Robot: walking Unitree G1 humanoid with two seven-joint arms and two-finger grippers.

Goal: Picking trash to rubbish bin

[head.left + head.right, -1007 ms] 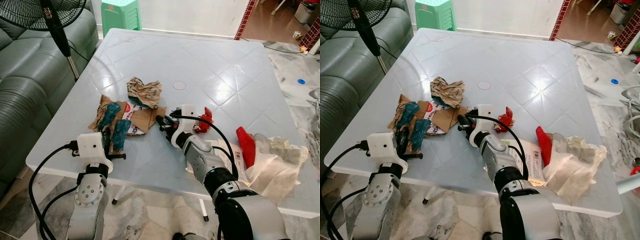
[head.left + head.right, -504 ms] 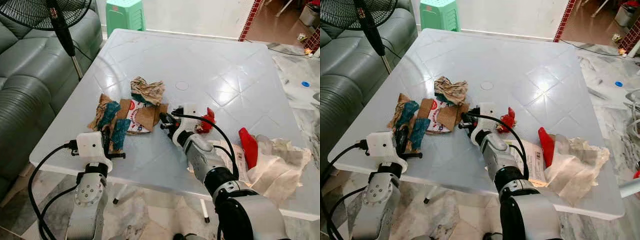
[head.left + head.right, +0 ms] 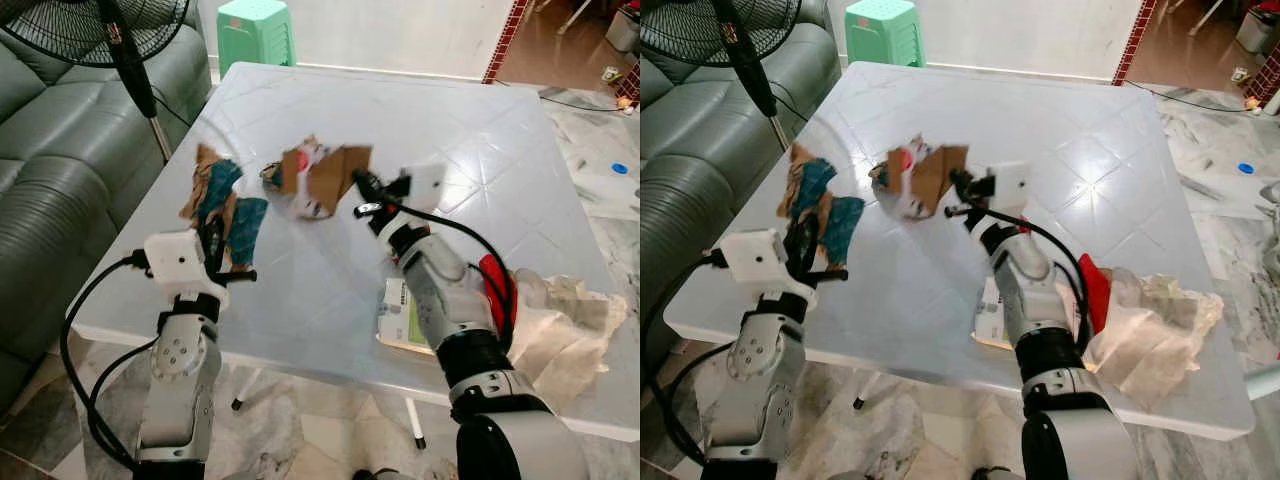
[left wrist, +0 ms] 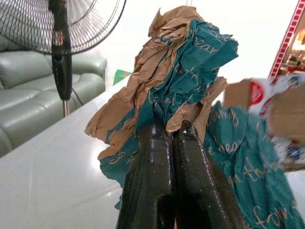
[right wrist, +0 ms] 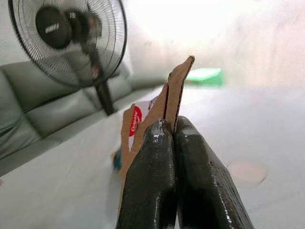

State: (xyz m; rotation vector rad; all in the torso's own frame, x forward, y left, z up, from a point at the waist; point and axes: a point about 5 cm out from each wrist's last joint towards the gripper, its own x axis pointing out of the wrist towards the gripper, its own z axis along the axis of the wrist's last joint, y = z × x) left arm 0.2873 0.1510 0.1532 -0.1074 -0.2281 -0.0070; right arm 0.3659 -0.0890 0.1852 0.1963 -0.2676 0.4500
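Left eye view has both arms raised over the white counter (image 3: 330,300), each carrying trash. The left pincer (image 3: 212,243) is clamped on a crumpled brown-and-teal paper (image 3: 225,200), held clear of the top near the sofa-side edge. The right pincer (image 3: 362,190) is clamped on the edge of a flattened carton (image 3: 325,175), which hangs in the air above the counter's middle, slightly blurred. A red wrapper (image 3: 495,290), a printed sheet (image 3: 405,315) and a crumpled tissue (image 3: 565,325) lie at the right. The step in hand looks like the lift-off, with both loads secured. No bin can be seen, so the next move calls for turning to find one while keeping both grips tight.
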